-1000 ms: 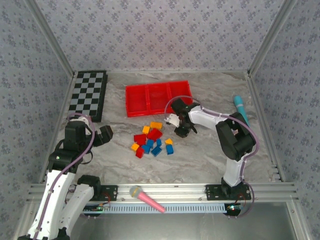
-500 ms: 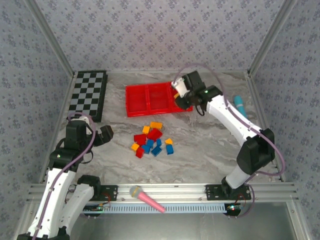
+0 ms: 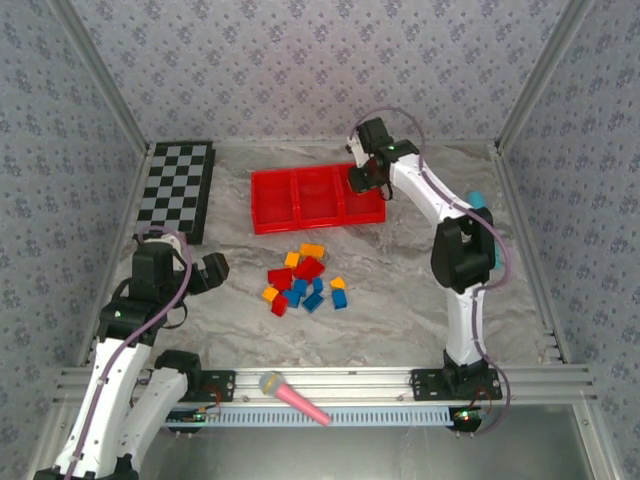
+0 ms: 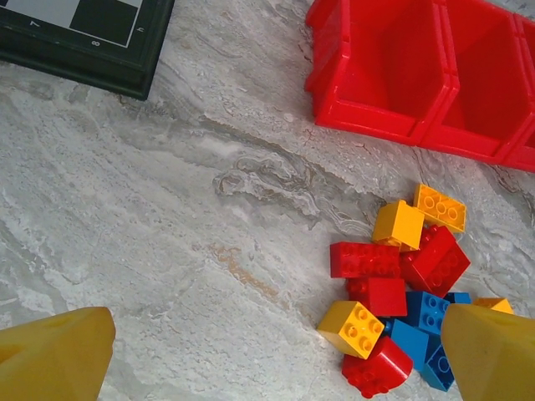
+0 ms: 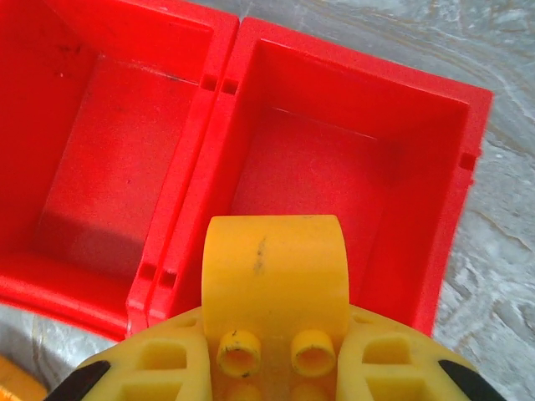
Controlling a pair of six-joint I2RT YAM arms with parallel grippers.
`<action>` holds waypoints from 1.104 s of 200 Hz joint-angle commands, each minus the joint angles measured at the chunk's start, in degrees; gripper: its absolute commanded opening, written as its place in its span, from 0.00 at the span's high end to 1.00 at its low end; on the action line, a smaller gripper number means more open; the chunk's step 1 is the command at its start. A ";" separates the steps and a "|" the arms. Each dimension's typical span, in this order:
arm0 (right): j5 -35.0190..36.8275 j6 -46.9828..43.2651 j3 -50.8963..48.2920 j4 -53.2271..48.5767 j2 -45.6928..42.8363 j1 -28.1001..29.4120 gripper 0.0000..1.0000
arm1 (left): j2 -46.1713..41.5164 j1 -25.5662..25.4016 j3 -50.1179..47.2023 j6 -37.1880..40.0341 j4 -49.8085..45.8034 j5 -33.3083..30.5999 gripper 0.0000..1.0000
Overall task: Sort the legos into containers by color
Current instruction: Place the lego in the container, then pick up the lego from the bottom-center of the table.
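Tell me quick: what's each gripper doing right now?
Left gripper: jaws open wide, holding nothing.
Right gripper: shut on a rounded orange-yellow plastic lego block, over the right-end compartment of the shallow red plastic tray.

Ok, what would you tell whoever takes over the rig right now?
Left claw: open, above the table left of the pile, holding nothing.
Right claw: shut on a yellow lego, over the right compartment of the red tray.
Other legos: loose pile in front of the tray.
Done: nothing dropped yet; all three compartments look empty.
Left: release this one, then sort the pile by color.
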 commanded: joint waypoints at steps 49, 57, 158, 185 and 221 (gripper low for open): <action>-0.06 4.28 4.72 -3.99 3.58 -0.94 0.63 | -0.64 -0.27 -0.15 0.17 1.49 1.07 0.00; 0.37 4.58 4.25 -3.88 3.17 -0.93 0.56 | -0.55 -0.27 -0.16 0.24 1.35 0.93 0.00; -2.38 20.31 -14.73 1.52 -18.87 -0.78 0.23 | 0.24 -0.55 0.29 0.00 0.57 -0.26 0.00; -3.14 25.61 -27.06 3.86 -28.28 1.51 0.17 | 0.55 -0.62 0.14 -0.17 0.68 -0.42 0.00; -1.52 32.08 -41.97 2.71 -38.96 8.55 0.10 | 1.32 -0.84 0.70 0.08 0.11 0.07 0.00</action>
